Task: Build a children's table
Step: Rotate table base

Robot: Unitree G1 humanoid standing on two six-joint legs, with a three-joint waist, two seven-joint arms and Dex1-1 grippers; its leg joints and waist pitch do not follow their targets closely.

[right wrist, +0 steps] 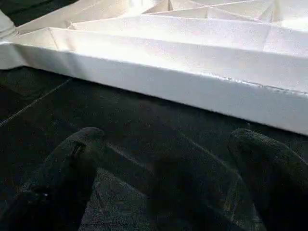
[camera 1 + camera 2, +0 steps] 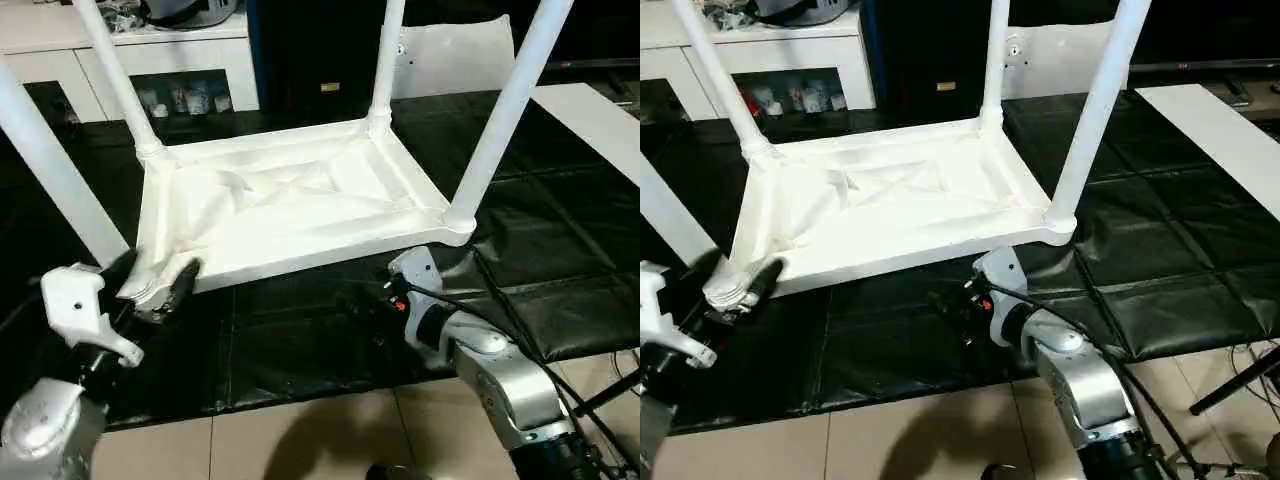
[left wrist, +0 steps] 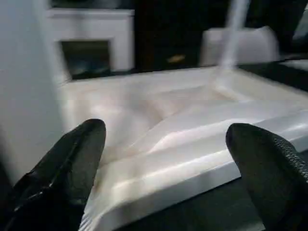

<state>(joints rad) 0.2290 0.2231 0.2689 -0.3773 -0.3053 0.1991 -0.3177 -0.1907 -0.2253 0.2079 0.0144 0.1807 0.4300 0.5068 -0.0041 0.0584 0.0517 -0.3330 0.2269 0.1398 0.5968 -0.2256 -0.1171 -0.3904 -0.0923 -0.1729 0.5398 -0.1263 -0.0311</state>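
The children's table (image 2: 290, 205) lies upside down on a black mat (image 2: 560, 260), with its ribbed underside facing up. Four white legs stand up from its corners: one at the far left corner (image 2: 118, 80), one at the far right corner (image 2: 385, 60), one at the near right corner (image 2: 505, 110) and one at the near left corner (image 2: 45, 160). The left gripper (image 2: 160, 285) is at the table's near left corner, beside the round socket there. Its two black fingers (image 3: 72, 163) stand wide apart, and in the left wrist view the table's edge shows between them. I cannot tell if they touch the table, and they are not squeezing anything. The right gripper (image 2: 950, 310) is low over the mat, just in front of the table's near long edge, closer to the near right corner. Its fingers (image 1: 72, 163) are wide apart too, with nothing between them but the mat. The table's white edge is a little way beyond its fingertips. Behind the table stands a white cabinet (image 2: 60, 45) with small things on its shelf. A flat white panel (image 2: 455, 55) leans behind the table's far right corner. A long white strip (image 2: 590, 120) lies on the mat to the right of the table.
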